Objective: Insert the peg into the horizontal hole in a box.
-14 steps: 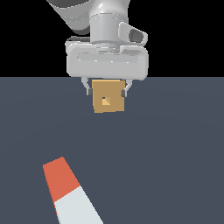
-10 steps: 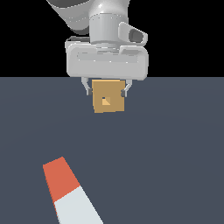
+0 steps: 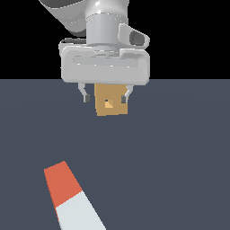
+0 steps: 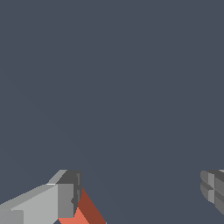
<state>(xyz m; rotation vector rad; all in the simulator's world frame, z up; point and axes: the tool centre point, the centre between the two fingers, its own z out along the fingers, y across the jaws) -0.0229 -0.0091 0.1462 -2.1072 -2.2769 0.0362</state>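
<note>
The peg (image 3: 71, 197) lies on the dark floor at the front of the exterior view, red-orange half farther back, white half running off the lower edge. The tan box (image 3: 111, 102) stands farther back, its small hole (image 3: 108, 104) facing the camera. My gripper (image 3: 104, 95) hangs open and empty. In the exterior view the box shows between my fingers (image 3: 84, 94). The wrist view shows only bare floor between the two fingers, gripper (image 4: 140, 190), with a red-orange corner of the peg (image 4: 85, 213) beside one finger (image 4: 65, 199). The box is out of the wrist view.
The dark blue-grey floor (image 3: 179, 157) runs across the whole scene and ends at a black background behind the box. Nothing else stands on it.
My hand has sunk slightly and shifted a little to the exterior view's left. The peg and the box have not moved.
</note>
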